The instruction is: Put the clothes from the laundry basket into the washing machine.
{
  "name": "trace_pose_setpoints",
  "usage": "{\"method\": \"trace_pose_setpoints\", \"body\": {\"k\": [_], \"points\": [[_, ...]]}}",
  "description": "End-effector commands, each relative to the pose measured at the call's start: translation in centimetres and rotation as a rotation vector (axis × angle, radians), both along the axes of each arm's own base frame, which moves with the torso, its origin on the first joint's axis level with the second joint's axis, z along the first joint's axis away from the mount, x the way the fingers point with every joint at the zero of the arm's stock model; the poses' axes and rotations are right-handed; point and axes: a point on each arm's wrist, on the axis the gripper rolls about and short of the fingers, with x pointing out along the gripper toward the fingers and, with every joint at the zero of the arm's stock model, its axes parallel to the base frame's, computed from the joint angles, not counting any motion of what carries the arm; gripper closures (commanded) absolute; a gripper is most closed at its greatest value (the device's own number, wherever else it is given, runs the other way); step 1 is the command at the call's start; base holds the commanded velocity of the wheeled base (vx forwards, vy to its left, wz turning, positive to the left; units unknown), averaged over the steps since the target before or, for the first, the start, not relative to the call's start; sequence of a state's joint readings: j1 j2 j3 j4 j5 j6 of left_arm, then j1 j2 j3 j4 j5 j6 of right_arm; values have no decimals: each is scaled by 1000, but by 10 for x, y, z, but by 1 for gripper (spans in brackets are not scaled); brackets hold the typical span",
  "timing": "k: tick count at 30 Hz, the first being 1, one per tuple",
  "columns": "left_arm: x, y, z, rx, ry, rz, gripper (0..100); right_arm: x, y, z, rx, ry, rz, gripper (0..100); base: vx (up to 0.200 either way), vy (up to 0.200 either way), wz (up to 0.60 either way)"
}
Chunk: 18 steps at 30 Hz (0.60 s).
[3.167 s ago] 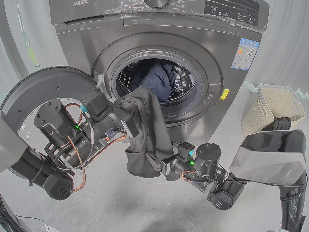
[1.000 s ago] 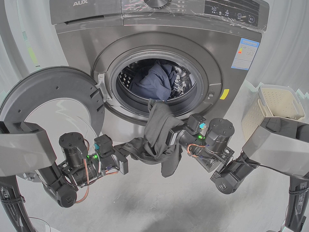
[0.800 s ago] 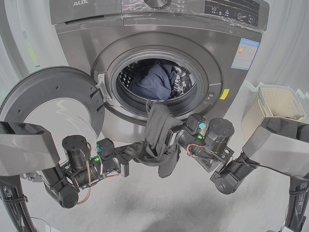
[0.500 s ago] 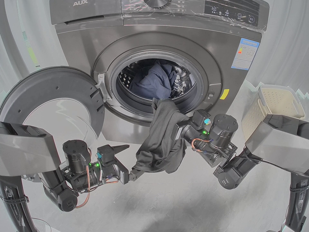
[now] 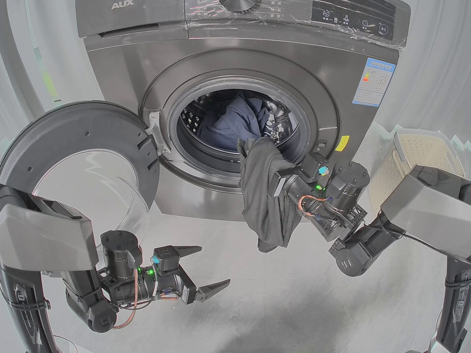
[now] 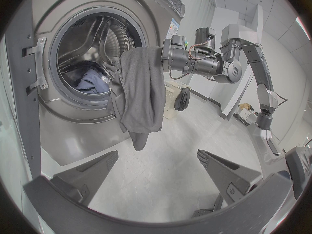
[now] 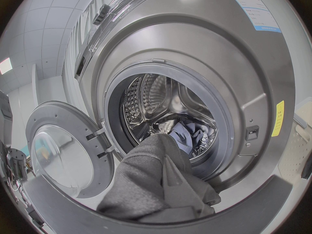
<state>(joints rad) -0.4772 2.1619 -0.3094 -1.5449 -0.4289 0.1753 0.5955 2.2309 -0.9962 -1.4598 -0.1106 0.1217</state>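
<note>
Door [image 5: 73, 133] of the washing machine [image 5: 235, 60] hangs wide open on the left side. Low down in front of it is the left gripper [image 5: 213, 265]. Its two fingers are spread wide with nothing between them, and it is well apart from the clothes. Next comes the round hole of the drum [image 5: 194, 118], with some blue clothes [image 5: 235, 123] lying inside. At the lower right of the hole, a grey garment [image 5: 267, 192] hangs down long and straight, top to bottom. Its top end reaches the rim of the hole, but most of it dangles outside, in front of the machine. The right gripper [image 5: 277, 183] is right behind that cloth and carries it, so this arm is much the nearer one. It is pinching the cloth, which is not just draped over it. The hole lies ahead of this gripper, a bit up and to the left. I think the next push should go that way, deep enough to bring the hanging end in too. Far right stands the laundry basket [image 5: 431, 155], with one dark cloth [image 6: 182, 98] hanging on its side.
</note>
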Motion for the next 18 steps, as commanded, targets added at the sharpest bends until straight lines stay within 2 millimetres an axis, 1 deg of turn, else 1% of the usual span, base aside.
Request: {"method": "trace_pose_setpoints", "body": {"k": [1,2,7,10,12,14,15,18], "points": [[7,-4,1,-16,-18,5,0,-4,8,-3,-2,5,22,100,0,0,0],[12,-6,4,-28,-38,10,0,-9,15,-3,-3,7,38,100,0,0,0],[22,-9,11,-61,-68,25,0,-20,34,-15,-19,29,84,100,0,0,0],[27,-11,16,-80,-86,47,0,-23,40,-18,-23,36,98,100,0,0,0],[36,-18,23,-120,-105,85,0,-26,45,-22,-29,43,111,100,0,0,0],[39,-25,27,-151,-112,115,0,-27,47,-22,-27,41,117,100,0,0,0],[40,-29,28,-159,-110,121,0,-28,48,-22,-27,41,118,100,0,0,0],[41,-31,25,-158,-107,123,0,-30,50,-21,-25,38,128,100,0,0,0]]}}
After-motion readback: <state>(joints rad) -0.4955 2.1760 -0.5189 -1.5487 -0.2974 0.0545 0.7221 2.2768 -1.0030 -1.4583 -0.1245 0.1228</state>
